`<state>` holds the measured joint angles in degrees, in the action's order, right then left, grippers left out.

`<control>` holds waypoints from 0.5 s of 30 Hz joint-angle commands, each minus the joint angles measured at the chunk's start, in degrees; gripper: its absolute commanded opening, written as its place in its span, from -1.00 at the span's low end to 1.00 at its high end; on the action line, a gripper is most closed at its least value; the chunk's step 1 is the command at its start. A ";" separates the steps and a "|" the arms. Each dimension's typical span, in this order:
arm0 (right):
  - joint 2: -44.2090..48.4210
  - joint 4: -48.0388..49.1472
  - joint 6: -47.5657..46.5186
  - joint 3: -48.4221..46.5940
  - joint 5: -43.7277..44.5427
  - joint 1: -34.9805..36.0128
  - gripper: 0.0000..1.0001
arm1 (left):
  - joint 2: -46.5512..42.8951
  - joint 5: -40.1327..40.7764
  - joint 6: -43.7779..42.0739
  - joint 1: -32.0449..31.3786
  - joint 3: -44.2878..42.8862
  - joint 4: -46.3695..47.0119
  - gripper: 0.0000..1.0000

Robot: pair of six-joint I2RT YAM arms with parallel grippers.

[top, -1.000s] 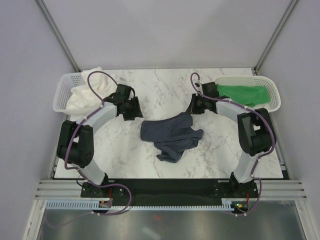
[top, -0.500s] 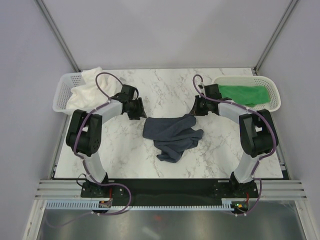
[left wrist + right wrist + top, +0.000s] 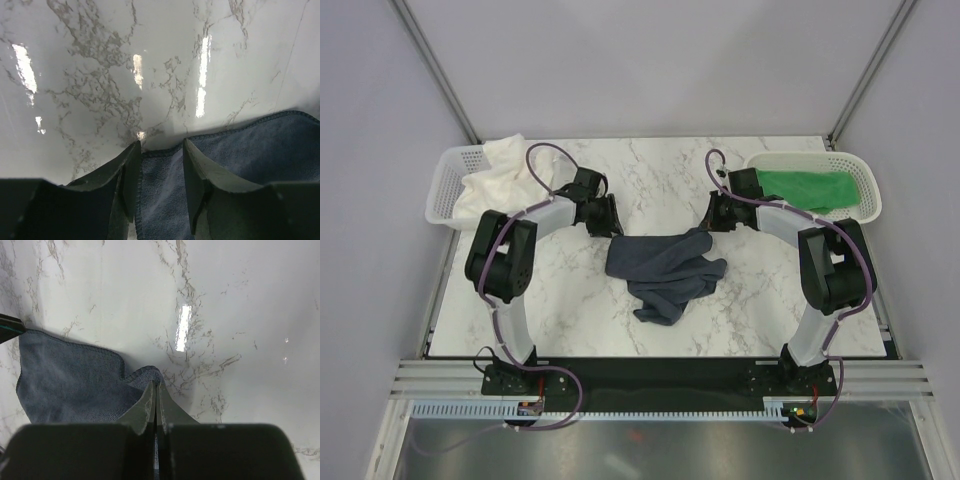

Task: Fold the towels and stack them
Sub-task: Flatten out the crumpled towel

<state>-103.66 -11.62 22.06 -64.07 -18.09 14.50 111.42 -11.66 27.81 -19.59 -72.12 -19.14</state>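
Navy towel (image 3: 665, 270) inside released left end effector (image 3: 160, 146), its corner in clenched right end effector (image 3: 156, 385)

A crumpled navy towel (image 3: 665, 272) is seen on the bench (image 3: 650, 170), flanked at its far corners by the left end effector (image 3: 608, 222) and the right end effector (image 3: 713, 218). A green towel (image 3: 810, 187) is held in the right basket (image 3: 800, 157).
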 commanded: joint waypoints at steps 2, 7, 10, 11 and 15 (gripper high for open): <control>2.58 1.07 -0.88 -1.05 0.16 -0.09 -1.00 | 0.65 0.23 -0.57 -1.23 1.98 0.59 -0.09; 2.85 0.98 -0.80 -0.79 0.24 -0.09 -1.00 | -0.15 1.99 -1.09 -2.64 3.39 0.85 -0.08; 3.02 0.90 -0.62 -0.61 0.24 -0.09 -1.00 | 0.47 2.78 -0.74 -2.99 3.47 0.42 -0.14; 3.37 1.07 -0.71 -0.53 0.24 -0.09 -1.00 | 1.08 3.31 -0.57 -2.99 3.39 0.33 -0.30; 4.95 1.33 -0.79 -0.18 0.07 -0.09 -1.00 | 1.62 3.66 -1.09 -3.08 1.20 -0.99 -0.95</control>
<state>-102.13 -11.66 22.06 -64.07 -18.06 14.50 111.20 -9.52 27.86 -21.98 -70.48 -17.39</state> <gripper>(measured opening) 0.010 0.058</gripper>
